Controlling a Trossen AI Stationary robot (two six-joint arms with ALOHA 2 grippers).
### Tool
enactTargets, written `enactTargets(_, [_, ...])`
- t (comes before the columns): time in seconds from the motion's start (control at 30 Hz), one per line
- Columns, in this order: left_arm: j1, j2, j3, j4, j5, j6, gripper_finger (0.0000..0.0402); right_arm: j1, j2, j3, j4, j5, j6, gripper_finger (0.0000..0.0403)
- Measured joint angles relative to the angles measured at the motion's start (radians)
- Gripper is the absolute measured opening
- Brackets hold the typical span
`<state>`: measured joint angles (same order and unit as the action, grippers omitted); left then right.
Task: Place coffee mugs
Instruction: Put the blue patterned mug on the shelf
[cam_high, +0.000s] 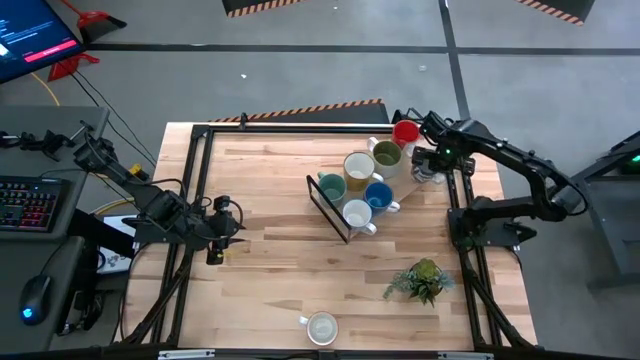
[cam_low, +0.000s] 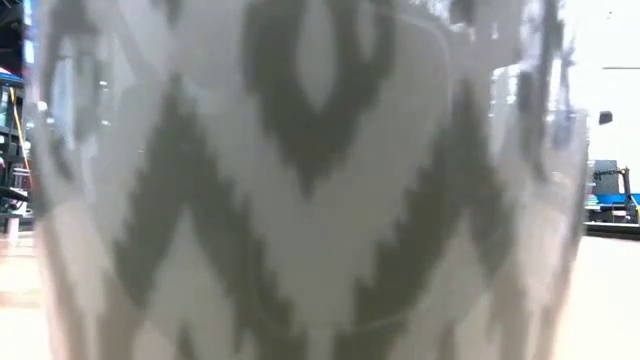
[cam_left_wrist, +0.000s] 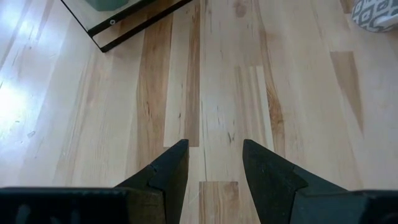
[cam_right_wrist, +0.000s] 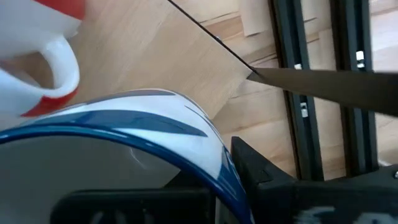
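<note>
A cluster of mugs stands at the far right of the table: red (cam_high: 405, 132), olive green (cam_high: 387, 155), cream-yellow (cam_high: 359, 168), teal (cam_high: 331, 186), blue (cam_high: 378, 196) and white (cam_high: 357, 214), beside a dark flat rack (cam_high: 328, 208). A grey-and-white patterned mug (cam_high: 321, 327) stands at the near edge and fills the low view (cam_low: 300, 180). My right gripper (cam_high: 432, 165) is shut on a blue-and-white mug (cam_right_wrist: 124, 130) just right of the cluster. My left gripper (cam_high: 225, 235) is open and empty over bare wood at the left (cam_left_wrist: 214, 162). My right gripper holds the blue-and-white mug by its rim (cam_right_wrist: 214, 155), with one finger (cam_right_wrist: 261, 180) outside the wall and the other inside the mug. The fingers come from above. The gripper hides whether the mug's base is on the table.
A small green potted plant (cam_high: 425, 280) stands near the right edge. Black frame rails (cam_high: 465, 210) run along the table's sides. The red mug's white handle (cam_right_wrist: 59, 68) is close to the held mug. Open wood lies at the table's middle and left.
</note>
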<state>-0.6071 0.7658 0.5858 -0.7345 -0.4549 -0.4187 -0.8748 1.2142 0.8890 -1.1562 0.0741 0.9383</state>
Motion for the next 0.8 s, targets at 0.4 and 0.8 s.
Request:
enactTargets(0.4, [0.000, 0.000, 0.000, 0.000, 0.005, -0.060, 0.0142, -0.016, 0.065, 0.001, 0.098, 0.033, -0.042, 0.0026])
enactTargets(0.8, [0.000, 0.000, 0.000, 0.000, 0.007, -0.041, 0.0142, -0.016, 0.064, 0.001, 0.094, 0.024, -0.065, 0.0038])
